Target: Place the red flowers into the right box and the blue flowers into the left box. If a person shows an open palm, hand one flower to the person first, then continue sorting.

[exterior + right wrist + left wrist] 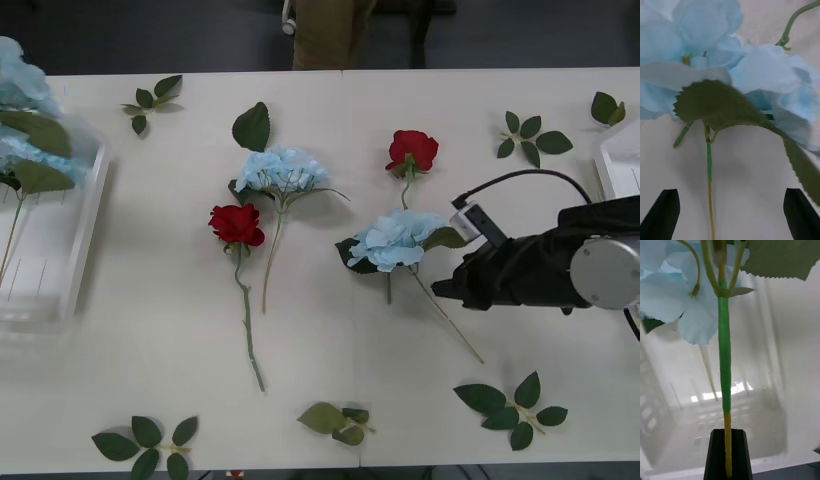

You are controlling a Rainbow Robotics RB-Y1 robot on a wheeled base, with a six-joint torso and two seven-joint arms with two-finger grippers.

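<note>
At the far left of the table (330,330), the left box (85,215), a shallow white plastic tray with a raised rim and thin dark lines on its floor, held fluffy light-blue flowers (22,85) with broad green leaves. In the left wrist view the left gripper (728,453) had its black fingers (717,455) pressed together on the stem of a blue flower (685,303), a smooth green-wrapped wire turning yellowish where they clamped it, with the soft pale head and a serrated leaf hanging above the tray's glossy floor. To the right of the box, on the matte cream tabletop, a red rose (237,224) lay on a long thin green stem, just beside a second blue cluster (282,170) whose stem ran alongside it. Farther right, another dark-red rose (412,150) sat just above a third blue cluster (397,240), its thin stem slanting towards the near edge. The right arm, sleeved in black fabric, reached in low from the right, level with that cluster; its right gripper (730,213) hung over the stem with the two dark fingers spread wide apart, holding nothing. The right box (622,160) showed as a white rimmed corner at the right edge. Loose leaf sprigs (510,405) lay scattered around
</note>
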